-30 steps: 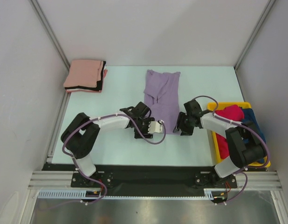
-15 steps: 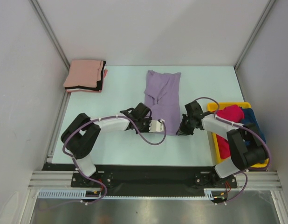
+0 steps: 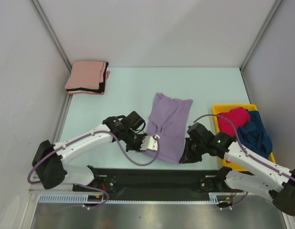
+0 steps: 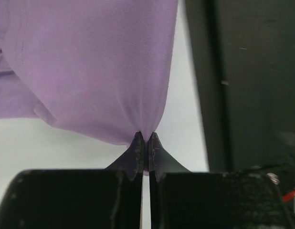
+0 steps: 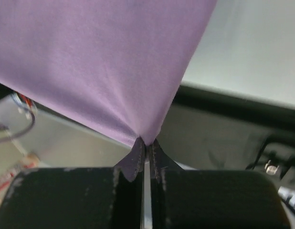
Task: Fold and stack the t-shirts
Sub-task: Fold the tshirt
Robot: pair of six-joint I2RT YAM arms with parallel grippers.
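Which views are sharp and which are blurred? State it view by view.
Top external: evenly lit, sharp throughout, only soft shadows. Left wrist: lavender t-shirt crisp, fabric texture visible. Right wrist: the shirt is sharp, the background behind it out of focus.

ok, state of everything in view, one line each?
lavender t-shirt: folded narrow, near corners pinched
left gripper: shut on lavender t-shirt
right gripper: shut on lavender t-shirt
pink t-shirt: folded, top of stack
black t-shirt: folded, under it
red t-shirt: crumpled in yellow bin
dark blue t-shirt: crumpled in bin
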